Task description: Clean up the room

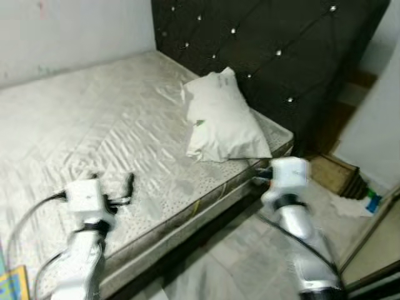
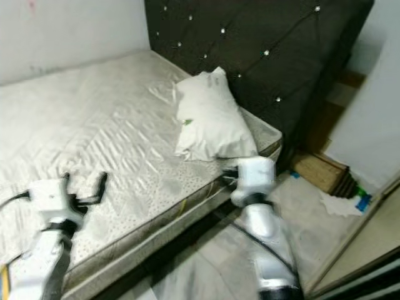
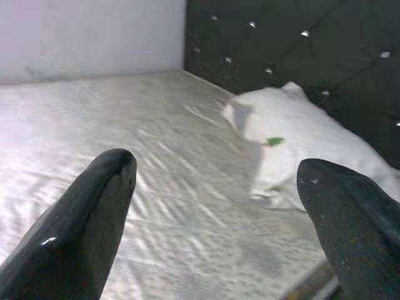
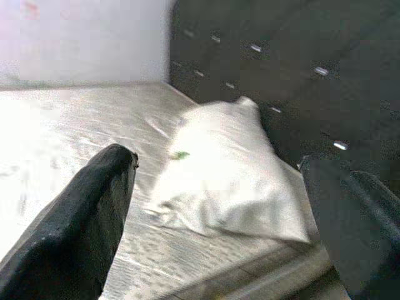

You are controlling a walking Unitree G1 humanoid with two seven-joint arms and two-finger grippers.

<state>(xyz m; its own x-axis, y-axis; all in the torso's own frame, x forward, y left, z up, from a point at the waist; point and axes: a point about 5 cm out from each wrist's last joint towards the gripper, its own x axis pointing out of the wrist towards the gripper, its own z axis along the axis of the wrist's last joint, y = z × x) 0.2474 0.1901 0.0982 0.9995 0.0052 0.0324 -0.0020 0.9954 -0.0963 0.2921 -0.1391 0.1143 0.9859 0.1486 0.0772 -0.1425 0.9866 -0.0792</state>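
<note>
The pillow [image 1: 224, 122] lies at the bed's [image 1: 94, 125] head corner, nearest the right tool [image 4: 219, 206], both tools released and empty.

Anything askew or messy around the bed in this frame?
Yes. The pillow lies crooked near the mattress corner, one end overhanging the edge by the headboard. The mattress has no sheet. Crumpled paper litter lies on the floor beside the bed.
</note>
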